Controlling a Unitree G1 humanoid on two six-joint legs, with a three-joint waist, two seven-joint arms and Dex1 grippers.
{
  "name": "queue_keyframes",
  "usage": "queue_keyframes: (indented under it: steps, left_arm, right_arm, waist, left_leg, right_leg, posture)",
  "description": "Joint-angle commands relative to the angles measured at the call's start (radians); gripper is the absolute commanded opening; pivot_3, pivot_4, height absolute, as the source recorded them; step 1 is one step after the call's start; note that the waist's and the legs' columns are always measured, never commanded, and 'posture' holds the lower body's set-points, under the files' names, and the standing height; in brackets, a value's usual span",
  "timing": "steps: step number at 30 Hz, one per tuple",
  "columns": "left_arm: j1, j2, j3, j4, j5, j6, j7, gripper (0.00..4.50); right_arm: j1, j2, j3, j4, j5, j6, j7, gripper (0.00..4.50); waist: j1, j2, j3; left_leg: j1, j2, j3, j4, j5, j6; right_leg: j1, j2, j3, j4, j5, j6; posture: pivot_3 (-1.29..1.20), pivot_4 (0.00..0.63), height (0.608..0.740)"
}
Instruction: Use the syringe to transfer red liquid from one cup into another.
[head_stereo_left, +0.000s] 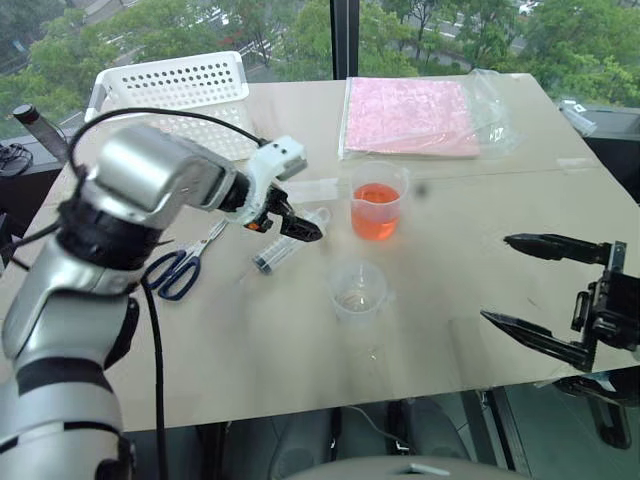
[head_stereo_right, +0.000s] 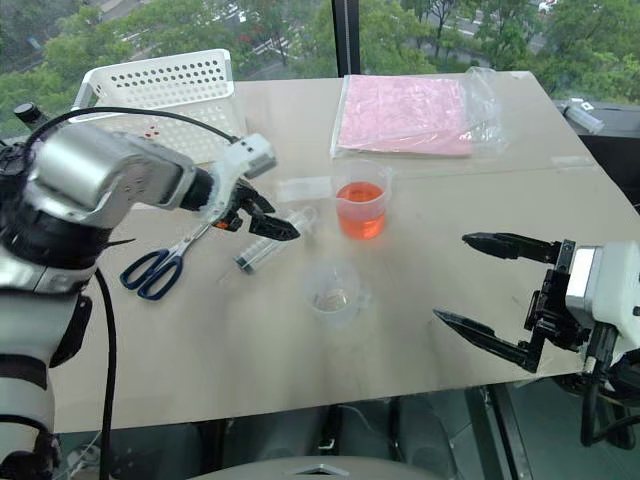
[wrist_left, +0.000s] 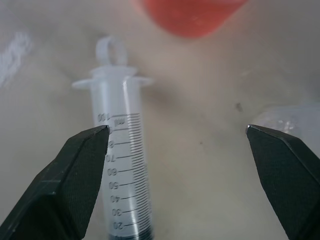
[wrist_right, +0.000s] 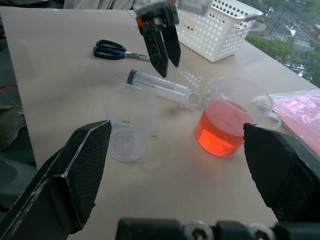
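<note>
The syringe (head_stereo_left: 283, 247) lies flat on the tan table, its ring-topped plunger end towards the cup of red liquid (head_stereo_left: 377, 208). My left gripper (head_stereo_left: 297, 226) hangs open just above the syringe's barrel; in the left wrist view the barrel (wrist_left: 123, 165) runs close beside one finger (wrist_left: 82, 170), nothing gripped. The other cup (head_stereo_left: 357, 290), clear and nearly colourless, stands in front of the red one. My right gripper (head_stereo_left: 497, 278) is open and apart at the table's right side, about level with the clear cup.
Blue-handled scissors (head_stereo_left: 185, 265) lie left of the syringe. A white perforated basket (head_stereo_left: 180, 90) stands at the back left. A pink sheet in a clear bag (head_stereo_left: 410, 115) lies at the back. The table's front edge (head_stereo_left: 330, 400) is near.
</note>
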Motion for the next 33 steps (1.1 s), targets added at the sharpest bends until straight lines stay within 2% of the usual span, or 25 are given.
queue_keyframes:
  steps: [1, 5, 8, 17, 20, 21, 23, 25, 28, 30, 33]
  left_arm:
    - [-0.106, -0.003, -0.102, 0.160, 0.094, -0.053, -0.114, 4.45]
    - [-0.160, -0.021, -0.199, 0.265, 0.170, -0.122, -0.242, 4.45]
    - [-0.166, -0.064, -0.222, 0.325, 0.202, -0.145, -0.308, 4.45]
    - [-0.123, -0.209, -0.225, 0.467, 0.341, -0.267, -0.328, 4.45]
    - [-0.098, -0.256, -0.210, 0.496, 0.372, -0.284, -0.322, 3.72]
    - [-0.088, -0.266, -0.205, 0.503, 0.381, -0.283, -0.319, 3.01]
    - [-0.064, -0.265, -0.200, 0.494, 0.393, -0.272, -0.319, 2.43]
    - [-0.049, -0.251, -0.185, 0.475, 0.401, -0.254, -0.325, 1.45]
    - [-0.043, -0.208, -0.129, 0.445, 0.391, -0.223, -0.328, 1.38]
    - [-0.048, -0.173, -0.048, 0.430, 0.348, -0.169, -0.340, 1.38]
    - [-0.029, -0.069, 0.155, 0.402, 0.254, -0.119, -0.354, 1.38]
  right_arm:
    - [-0.033, -0.025, -0.041, -0.017, 0.044, 0.014, -0.027, 4.50]
    - [-0.061, -0.037, -0.028, -0.011, 0.044, 0.024, -0.045, 4.50]
    - [-0.070, -0.031, -0.003, -0.012, 0.027, 0.028, -0.061, 4.50]
    - [-0.064, 0.003, 0.047, -0.030, -0.018, 0.019, -0.080, 4.50]
    - [-0.035, 0.023, 0.048, -0.035, -0.037, 0.018, -0.078, 4.50]
    - [-0.025, 0.028, 0.047, -0.037, -0.042, 0.017, -0.074, 4.50]
    - [-0.007, 0.035, 0.034, -0.041, -0.040, 0.020, -0.072, 4.50]
    - [0.008, 0.039, 0.017, -0.046, -0.033, 0.022, -0.072, 4.50]
    - [0.026, 0.041, 0.007, -0.052, -0.040, 0.022, -0.076, 4.50]
    - [0.034, 0.046, 0.007, -0.057, -0.046, 0.020, -0.081, 4.50]
    - [0.008, 0.059, 0.039, -0.047, -0.050, 0.019, -0.121, 4.50]
  waist:
    - [-0.001, 0.000, 0.001]
    - [0.000, -0.001, 0.001]
    - [0.007, -0.001, 0.001]
    - [0.012, -0.002, 0.002]
    - [0.012, -0.002, 0.002]
    - [0.012, -0.002, 0.002]
    - [0.011, -0.002, 0.001]
    - [0.011, -0.002, 0.001]
    - [0.008, -0.002, 0.001]
    - [0.006, -0.002, 0.002]
    - [0.003, -0.002, 0.002]
  left_leg:
    - [0.000, 0.000, 0.000, 0.000, 0.000, 0.000]
    - [-0.001, 0.000, 0.001, 0.000, 0.000, 0.000]
    - [-0.002, 0.000, 0.001, 0.000, 0.000, 0.000]
    - [-0.004, 0.000, 0.000, 0.004, -0.001, 0.002]
    - [-0.005, 0.000, 0.000, 0.004, -0.001, 0.002]
    - [-0.005, 0.000, 0.000, 0.004, -0.001, 0.002]
    - [-0.005, 0.000, 0.000, 0.004, -0.001, 0.002]
    - [-0.005, 0.000, 0.000, 0.004, -0.001, 0.002]
    - [-0.004, 0.000, 0.000, 0.005, -0.001, 0.002]
    - [-0.004, 0.000, 0.000, 0.005, -0.001, 0.002]
    - [-0.005, 0.000, -0.001, 0.005, -0.001, 0.002]
  right_leg:
    - [0.000, 0.000, 0.000, 0.000, 0.000, 0.000]
    - [-0.001, 0.000, 0.000, 0.000, 0.000, 0.000]
    - [-0.001, -0.004, 0.000, -0.001, 0.000, 0.000]
    - [-0.002, -0.005, -0.001, 0.000, 0.000, 0.001]
    - [-0.002, -0.005, -0.001, 0.000, 0.000, 0.001]
    - [-0.002, -0.005, -0.001, 0.000, 0.000, 0.001]
    - [-0.002, -0.005, -0.001, 0.000, 0.000, 0.001]
    - [-0.002, -0.005, -0.001, 0.001, 0.000, 0.001]
    - [-0.002, -0.005, -0.001, 0.001, 0.000, 0.001]
    - [-0.002, -0.005, 0.000, 0.001, 0.000, 0.001]
    - [-0.003, -0.005, -0.001, 0.001, 0.000, 0.001]
  posture:
    - [0.00, 0.150, 0.740]
    - [0.00, 0.150, 0.740]
    - [0.00, 0.150, 0.740]
    - [0.00, 0.150, 0.740]
    - [0.00, 0.150, 0.740]
    - [0.00, 0.150, 0.740]
    - [0.00, 0.150, 0.740]
    - [0.00, 0.150, 0.740]
    - [0.00, 0.150, 0.740]
    - [0.00, 0.150, 0.740]
    - [0.00, 0.150, 0.740]
